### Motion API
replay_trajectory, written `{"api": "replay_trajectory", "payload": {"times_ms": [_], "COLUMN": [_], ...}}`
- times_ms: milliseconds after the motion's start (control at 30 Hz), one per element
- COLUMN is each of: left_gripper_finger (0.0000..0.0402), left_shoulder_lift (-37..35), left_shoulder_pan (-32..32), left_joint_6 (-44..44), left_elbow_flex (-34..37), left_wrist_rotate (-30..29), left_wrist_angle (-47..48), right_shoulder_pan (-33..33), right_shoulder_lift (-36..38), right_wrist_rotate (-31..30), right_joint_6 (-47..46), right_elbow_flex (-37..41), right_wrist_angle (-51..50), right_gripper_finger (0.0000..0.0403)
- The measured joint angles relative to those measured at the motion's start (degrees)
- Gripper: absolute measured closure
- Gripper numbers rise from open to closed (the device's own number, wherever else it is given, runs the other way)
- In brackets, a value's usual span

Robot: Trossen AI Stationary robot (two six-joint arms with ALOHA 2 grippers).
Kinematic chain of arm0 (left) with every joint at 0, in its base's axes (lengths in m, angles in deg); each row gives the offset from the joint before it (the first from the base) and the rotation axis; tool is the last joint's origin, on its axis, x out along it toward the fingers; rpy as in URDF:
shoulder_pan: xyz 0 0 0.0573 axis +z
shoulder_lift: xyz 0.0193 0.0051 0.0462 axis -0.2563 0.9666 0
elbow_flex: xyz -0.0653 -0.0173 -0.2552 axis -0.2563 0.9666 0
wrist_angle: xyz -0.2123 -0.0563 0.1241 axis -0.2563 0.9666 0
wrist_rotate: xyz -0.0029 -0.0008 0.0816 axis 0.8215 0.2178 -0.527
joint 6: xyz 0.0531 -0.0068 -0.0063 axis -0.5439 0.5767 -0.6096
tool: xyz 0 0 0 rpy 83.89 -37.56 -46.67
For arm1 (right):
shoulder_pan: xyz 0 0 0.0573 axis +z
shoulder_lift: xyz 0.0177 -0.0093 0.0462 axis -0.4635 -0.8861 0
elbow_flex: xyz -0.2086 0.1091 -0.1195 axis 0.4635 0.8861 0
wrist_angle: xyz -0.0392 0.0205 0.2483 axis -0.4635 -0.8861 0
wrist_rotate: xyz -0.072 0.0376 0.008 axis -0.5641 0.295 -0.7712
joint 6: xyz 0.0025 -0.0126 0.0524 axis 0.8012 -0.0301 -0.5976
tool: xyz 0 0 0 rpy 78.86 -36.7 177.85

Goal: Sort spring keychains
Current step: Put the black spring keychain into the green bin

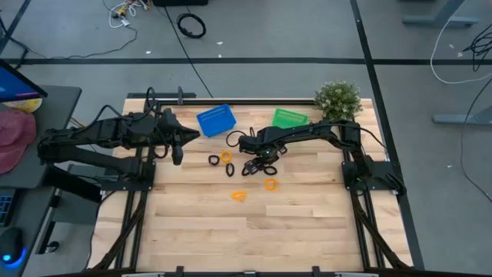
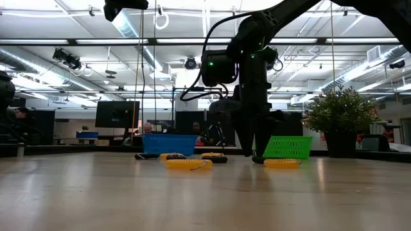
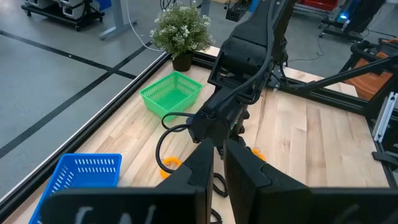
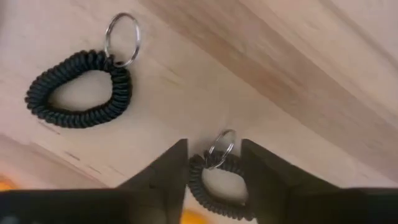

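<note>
Up high, the right gripper (image 1: 260, 159) is low over rings on the desk (image 1: 307, 223); the left gripper (image 1: 176, 150) waits, fingers nearly shut. Close up, open fingers (image 4: 166, 171) straddle a black ring (image 4: 214, 186), and it could slip out if they close off-centre.

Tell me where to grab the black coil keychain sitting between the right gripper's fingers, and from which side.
Grip the black coil keychain across its coiled band, just below the metal ring, coming straight down from above. It lies flat on the table, so only a top approach can straddle the loop. The right gripper already has a finger on each side; the thin ring would probably slip.
</note>
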Motion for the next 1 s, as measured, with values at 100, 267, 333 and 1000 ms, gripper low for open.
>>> {"api": "replay_trajectory", "payload": {"times_ms": [100, 267, 333, 1000], "left_gripper_finger": [0.0360, 0.0360, 0.0360, 0.0360], "left_shoulder_lift": [0.0, 0.0, 0.0, 0.0], "left_shoulder_pan": [0.0, 0.0, 0.0, 0.0], "left_joint_6": [0.0, 0.0, 0.0, -0.2], "left_elbow_flex": [0.0, 0.0, 0.0, 0.0], "left_wrist_rotate": [0.0, 0.0, 0.0, -1.2], "left_wrist_angle": [0.0, 0.0, 0.0, 0.1], "right_shoulder_pan": [0.0, 0.0, 0.0, 4.3], "right_shoulder_lift": [0.0, 0.0, 0.0, 20.6], "right_wrist_rotate": [0.6, 1.0, 1.5, 3.3], "right_joint_6": [0.3, 2.4, 2.4, 1.5], "right_elbow_flex": [0.0, 0.0, 0.0, -0.4], "right_wrist_angle": [0.0, 0.0, -0.2, -5.7], "right_gripper_finger": [0.0321, 0.0393, 0.0390, 0.0402]}}
